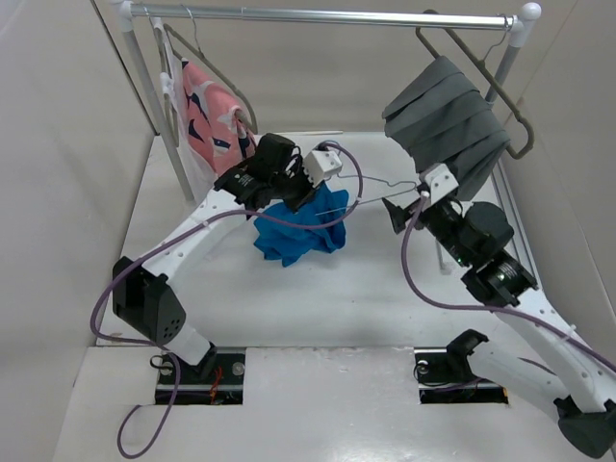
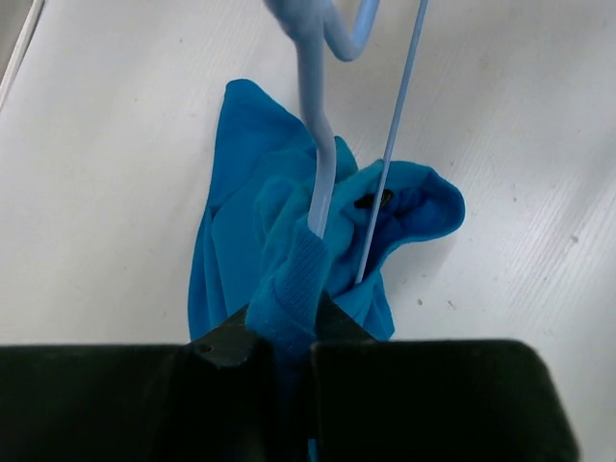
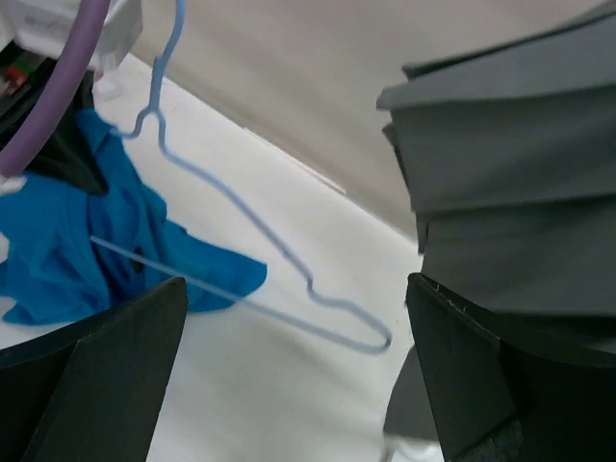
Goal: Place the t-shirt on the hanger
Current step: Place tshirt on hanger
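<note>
White table (image 1: 385, 318): left claw (image 2: 284, 337) clenched on the t-shirt (image 2: 241, 221), the hanger (image 2: 322, 173) poking into that t-shirt, right claw (image 3: 296, 289) released to its right.

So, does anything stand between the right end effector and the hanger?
Nothing visible. The hanger ends in clear air just ahead of the open right end effector; the grey cloth hangs off to one side.

place: robotics lab cell | evidence: white panel walls (image 1: 58, 144), clothes rail (image 1: 327, 14), white table (image 1: 318, 289)
</note>
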